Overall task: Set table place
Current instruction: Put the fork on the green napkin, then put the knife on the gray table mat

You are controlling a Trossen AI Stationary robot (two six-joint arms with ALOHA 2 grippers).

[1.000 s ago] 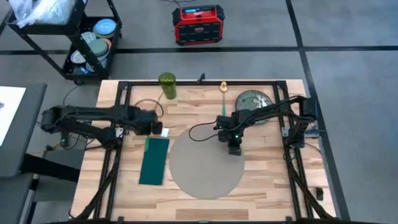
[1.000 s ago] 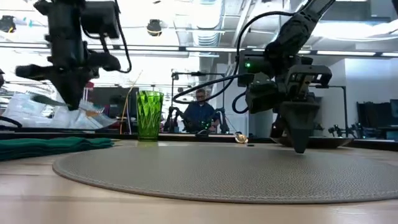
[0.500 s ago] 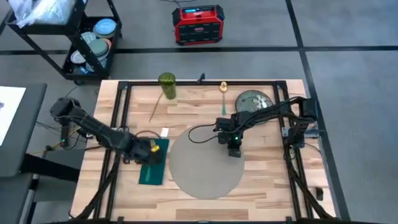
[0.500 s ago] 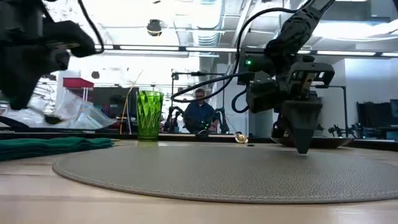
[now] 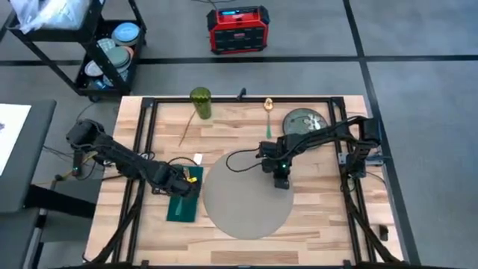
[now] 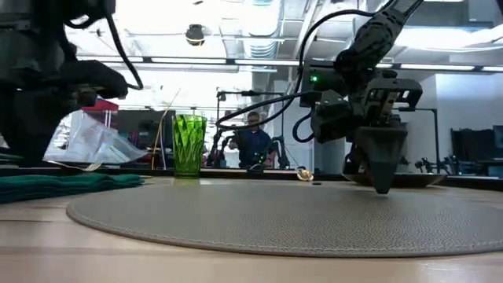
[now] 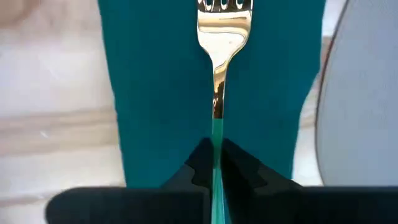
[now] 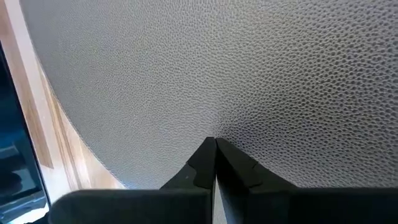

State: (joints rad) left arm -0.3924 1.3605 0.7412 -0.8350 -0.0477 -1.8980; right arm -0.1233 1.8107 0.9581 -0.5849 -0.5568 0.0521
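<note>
The round grey-beige place mat (image 5: 249, 198) lies on the wooden table (image 5: 314, 217). Left of it lies a dark green cloth (image 5: 181, 203). My left gripper (image 5: 187, 185) is low over the cloth's far half, shut on a fork (image 7: 219, 37) with a gold head and green handle. My right gripper (image 5: 281, 180) is shut and points down at the mat's far right part (image 8: 267, 74). My left gripper pinches the fork's green handle (image 7: 216, 132) between its two fingers. The fork sticks out ahead of the fingers, tines foremost, along the length of the cloth (image 7: 155, 93). Whether the head rests on the cloth, I cannot tell. My right gripper holds its shut fingertips (image 6: 383, 187) at the mat's surface, coming from above; whether they touch it, I cannot tell.
At the table's far side stand a green glass (image 5: 200, 102) and a dark floral plate (image 5: 305, 121), with a gold and green spoon (image 5: 267, 118) between them. A thin stick (image 5: 184, 133) and a small white item (image 5: 197, 158) lie left of the mat. A person (image 6: 253, 141) sits beyond the table.
My left gripper has moved from beyond the cloth's far end toward the table's near edge and down, and now hangs low over the cloth. My right gripper has kept still.
</note>
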